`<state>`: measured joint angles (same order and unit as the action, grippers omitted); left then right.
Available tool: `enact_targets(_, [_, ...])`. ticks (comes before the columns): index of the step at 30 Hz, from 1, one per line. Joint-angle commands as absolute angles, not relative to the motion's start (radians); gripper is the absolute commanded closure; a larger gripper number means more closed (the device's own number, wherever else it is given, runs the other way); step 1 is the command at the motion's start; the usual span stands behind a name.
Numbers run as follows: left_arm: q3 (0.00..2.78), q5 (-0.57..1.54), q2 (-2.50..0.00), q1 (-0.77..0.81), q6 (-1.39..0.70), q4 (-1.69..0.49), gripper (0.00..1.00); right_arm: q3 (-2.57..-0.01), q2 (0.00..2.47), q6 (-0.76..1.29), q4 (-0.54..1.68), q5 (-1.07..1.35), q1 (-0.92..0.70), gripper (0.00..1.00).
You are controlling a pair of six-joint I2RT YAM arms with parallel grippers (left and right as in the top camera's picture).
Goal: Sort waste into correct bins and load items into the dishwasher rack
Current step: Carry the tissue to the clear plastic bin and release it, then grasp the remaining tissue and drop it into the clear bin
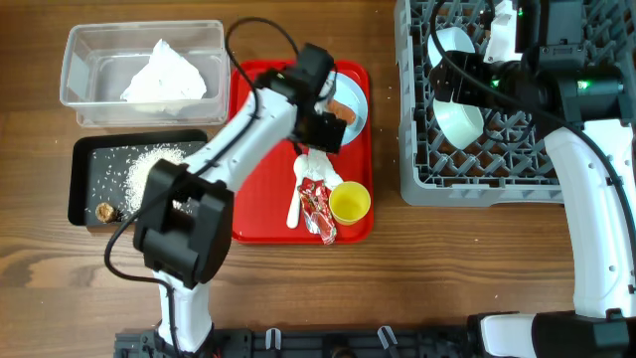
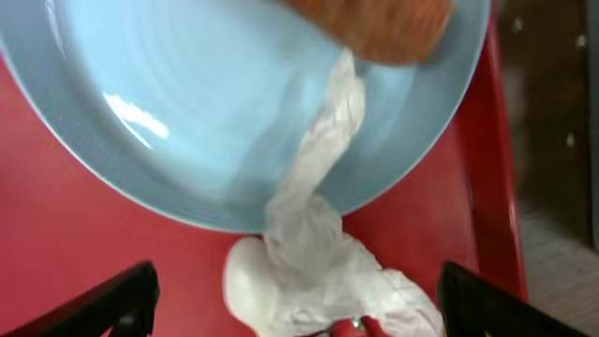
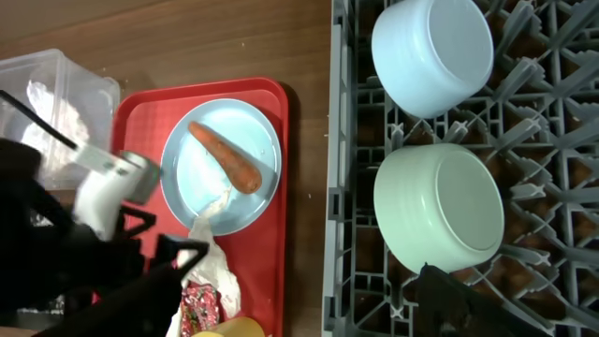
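On the red tray (image 1: pixel 253 214) lie a pale blue plate (image 1: pixel 355 94) with an orange carrot (image 1: pixel 343 111), a crumpled white napkin (image 1: pixel 316 164), a white spoon (image 1: pixel 294 209), a red wrapper (image 1: pixel 318 209) and a yellow cup (image 1: pixel 350 202). My left gripper (image 1: pixel 320 139) hangs open just above the napkin (image 2: pixel 318 243) at the plate's (image 2: pixel 187 112) edge, holding nothing. The carrot (image 2: pixel 384 28) is beyond it. Two pale bowls (image 3: pixel 432 51) (image 3: pixel 440 206) sit upside down in the grey rack (image 1: pixel 417 179). My right gripper (image 3: pixel 299 318) is open and empty beside them.
A clear tub (image 1: pixel 84 60) at the back left holds another crumpled napkin (image 1: pixel 164 75). In front of it a black tray (image 1: pixel 84 189) holds rice grains (image 1: pixel 144 164) and a brown scrap (image 1: pixel 103 212). Bare wood lies between the red tray and the rack.
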<state>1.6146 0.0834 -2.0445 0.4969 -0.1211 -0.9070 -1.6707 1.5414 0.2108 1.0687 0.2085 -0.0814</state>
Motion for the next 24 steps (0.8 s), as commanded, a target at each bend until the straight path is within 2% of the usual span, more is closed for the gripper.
enact_targets(1, [1.559, 0.054, -2.043, 0.531, -0.248, -0.869, 0.17, -1.667, 1.557, 0.194, 1.069, 0.199, -0.078, 0.16])
enact_targets(7, [1.434, 0.01, -2.045, 0.543, -0.249, -0.738, 0.31, -1.667, 1.556, 0.194, 1.079, 0.199, -0.078, 0.16])
enact_targets(8, [1.419, 0.01, -2.045, 0.546, -0.249, -0.718, 0.36, -1.667, 1.557, 0.194, 1.078, 0.199, -0.078, 0.16])
enact_targets(10, [1.407, 0.01, -2.045, 0.546, -0.252, -0.703, 0.51, -1.667, 1.557, 0.194, 1.078, 0.199, -0.078, 0.17])
enact_targets(11, [1.407, 0.01, -2.045, 0.546, -0.252, -0.7, 0.62, -1.667, 1.557, 0.194, 1.078, 0.199, -0.078, 0.16])
enact_targets(16, [1.407, 0.01, -2.044, 0.546, -0.252, -0.699, 0.96, -1.667, 1.557, 0.194, 1.079, 0.199, -0.078, 0.16])
enact_targets(21, [1.531, -0.068, -1.945, 0.523, -0.253, -0.852, 0.96, -1.667, 1.557, 0.193, 1.077, 0.199, -0.078, 0.16])
enact_targets(24, [1.62, -0.135, -1.807, 0.435, -0.239, -0.892, 0.96, -1.667, 1.557, 0.192, 1.074, 0.199, -0.078, 0.16])
